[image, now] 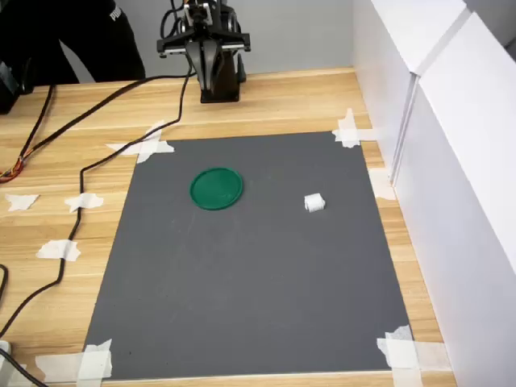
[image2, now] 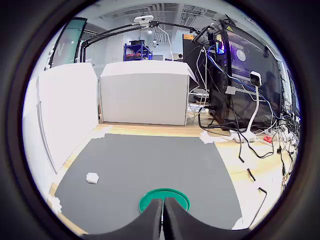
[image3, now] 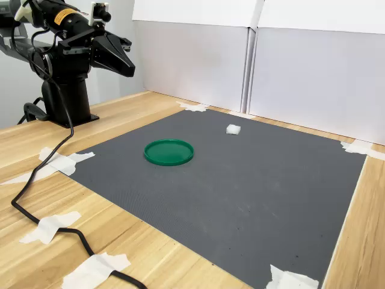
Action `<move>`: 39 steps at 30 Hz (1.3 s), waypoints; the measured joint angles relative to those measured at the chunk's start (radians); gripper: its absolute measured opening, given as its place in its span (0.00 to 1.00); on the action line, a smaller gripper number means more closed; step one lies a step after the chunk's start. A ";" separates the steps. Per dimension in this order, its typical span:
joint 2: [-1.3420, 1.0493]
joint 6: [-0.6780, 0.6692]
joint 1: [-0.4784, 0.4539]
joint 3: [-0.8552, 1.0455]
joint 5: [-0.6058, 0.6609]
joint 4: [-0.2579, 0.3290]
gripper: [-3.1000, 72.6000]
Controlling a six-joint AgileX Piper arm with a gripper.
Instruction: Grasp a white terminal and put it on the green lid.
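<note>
The white terminal (image: pixel 314 202) is a tiny boxy block lying on the grey mat, to the right of the green lid (image: pixel 216 188) in the first exterior view. In the second exterior view the white terminal (image3: pixel 233 129) lies beyond the green lid (image3: pixel 169 152), and both are apart. My gripper (image3: pixel 129 68) hangs high over the wooden table near the arm's base, well short of the lid, fingers together and empty. In the wrist view the gripper (image2: pixel 163 214) shows its black fingers closed, with the green lid (image2: pixel 170 196) just past them and the white terminal (image2: pixel 92 177) off to one side.
A grey mat (image: pixel 242 290) is taped to the wooden table at its corners. White panels (image: pixel 451 161) wall in the first exterior view's right side. A black cable (image: pixel 72 201) trails across the table at the first exterior view's left. A person in dark clothing (image: pixel 72 36) stands behind the table.
</note>
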 joint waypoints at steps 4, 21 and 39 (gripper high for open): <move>0.000 0.000 0.000 0.000 0.000 0.000 0.02; 0.000 0.000 0.000 0.000 0.000 0.000 0.02; 0.074 -0.046 0.000 -0.022 0.022 -0.001 0.02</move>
